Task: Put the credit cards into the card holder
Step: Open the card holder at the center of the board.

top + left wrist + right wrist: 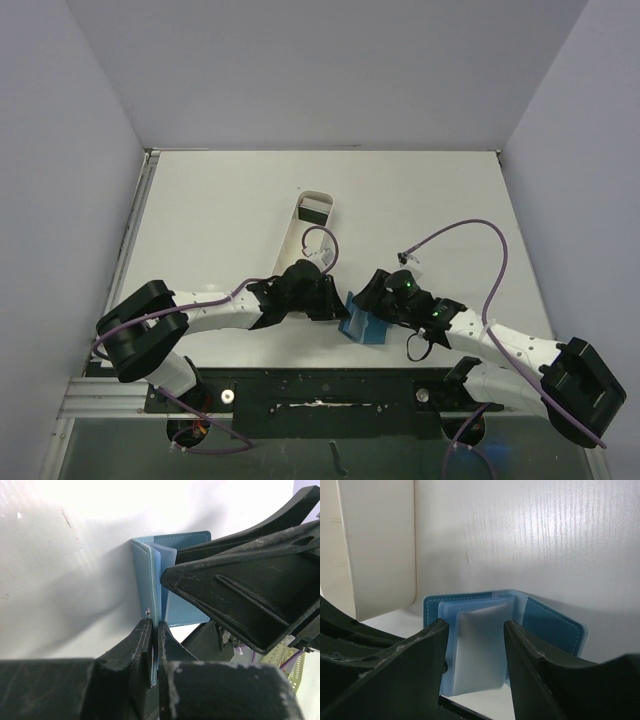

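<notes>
Left fingers (134,652) pinch the card holder (142,575); right fingers (417,655) seemingly straddle.

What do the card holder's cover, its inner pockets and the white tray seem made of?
Card holder cover: probably matt teal imitation leather; a stitched seam follows its edge. Inner pockets: thin, cloudy clear plastic, light showing through. Tray: likely smooth moulded plastic, cream-white, with rounded corners.

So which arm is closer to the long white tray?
Left. The left arm reaches past the white tray's near end; the right arm stays farther right, and both end at the card holder.
</notes>
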Controlling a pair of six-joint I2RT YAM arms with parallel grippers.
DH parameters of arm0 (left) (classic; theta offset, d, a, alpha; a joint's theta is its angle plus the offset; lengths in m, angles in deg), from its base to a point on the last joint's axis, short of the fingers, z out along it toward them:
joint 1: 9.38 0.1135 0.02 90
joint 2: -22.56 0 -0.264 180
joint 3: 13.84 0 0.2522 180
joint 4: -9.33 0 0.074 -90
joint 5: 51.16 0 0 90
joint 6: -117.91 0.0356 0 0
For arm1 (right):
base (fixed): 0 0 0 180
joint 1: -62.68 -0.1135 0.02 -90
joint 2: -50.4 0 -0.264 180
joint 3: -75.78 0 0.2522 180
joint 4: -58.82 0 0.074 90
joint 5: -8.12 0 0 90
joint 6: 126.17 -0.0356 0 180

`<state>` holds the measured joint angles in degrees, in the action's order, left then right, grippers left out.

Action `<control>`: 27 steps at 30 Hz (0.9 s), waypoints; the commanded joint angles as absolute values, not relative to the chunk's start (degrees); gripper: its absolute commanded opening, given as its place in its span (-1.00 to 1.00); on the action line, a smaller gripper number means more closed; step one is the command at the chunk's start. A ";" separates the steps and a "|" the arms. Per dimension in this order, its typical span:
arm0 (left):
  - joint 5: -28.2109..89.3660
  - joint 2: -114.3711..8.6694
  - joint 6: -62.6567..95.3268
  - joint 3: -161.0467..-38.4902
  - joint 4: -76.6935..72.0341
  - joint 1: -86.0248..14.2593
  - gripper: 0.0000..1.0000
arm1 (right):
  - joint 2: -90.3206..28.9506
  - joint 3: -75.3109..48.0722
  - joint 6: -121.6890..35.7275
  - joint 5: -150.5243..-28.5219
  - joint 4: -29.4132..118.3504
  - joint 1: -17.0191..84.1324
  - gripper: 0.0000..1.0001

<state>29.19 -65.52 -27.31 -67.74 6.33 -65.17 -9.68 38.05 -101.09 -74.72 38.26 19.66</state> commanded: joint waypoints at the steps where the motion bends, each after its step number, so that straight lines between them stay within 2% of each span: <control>1: 29.43 -63.22 -27.46 -67.90 9.81 -65.44 -0.98 | -10.28 38.99 -100.50 -75.59 42.73 20.29 -0.03; 16: 29.27 -63.44 -27.54 -68.30 9.54 -65.46 -0.84 | -9.83 41.69 -100.22 -74.87 39.77 20.94 -0.09; 19: 29.49 -63.32 -27.54 -68.23 9.54 -65.46 -0.99 | -8.67 41.65 -100.06 -74.11 37.56 20.94 -0.11; 27: 30.07 -62.57 -27.64 -67.91 9.45 -65.46 -1.00 | -2.64 39.87 -99.93 -65.91 22.28 20.86 -0.13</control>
